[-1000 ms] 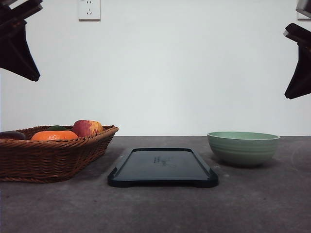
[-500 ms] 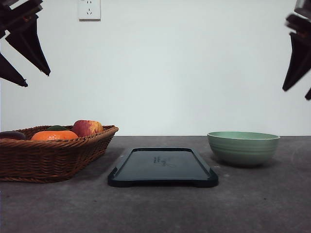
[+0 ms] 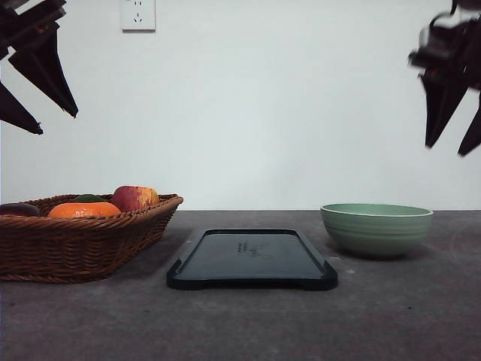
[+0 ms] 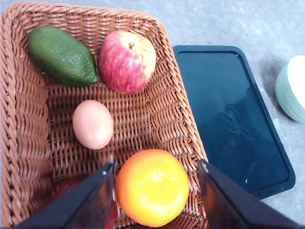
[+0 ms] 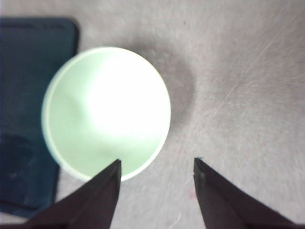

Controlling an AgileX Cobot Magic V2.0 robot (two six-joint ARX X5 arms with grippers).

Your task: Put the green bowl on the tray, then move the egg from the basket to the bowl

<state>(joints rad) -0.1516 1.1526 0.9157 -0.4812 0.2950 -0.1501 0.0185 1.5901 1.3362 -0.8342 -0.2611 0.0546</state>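
Here, egg (image 4: 93,124) in basket (image 4: 162,119), long axis toward avocado (image 4: 62,55).

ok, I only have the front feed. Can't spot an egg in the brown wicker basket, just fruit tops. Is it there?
Observer: Yes. In the left wrist view a small pinkish-brown egg lies on the floor of the woven wicker basket, between the red-yellow apple and the round orange fruit.
Operator: Anything inside the pale green bowl?
Observer: No. From the right wrist view, the round sage-green bowl is empty.
Operator: Is the right gripper centred over it?
Observer: No. The right gripper is open, and only one of its fingers overlaps the bowl's rim.
Operator: Bowl touching the tray?
Observer: It sits just beside the dark rectangular tray, on the bare table.
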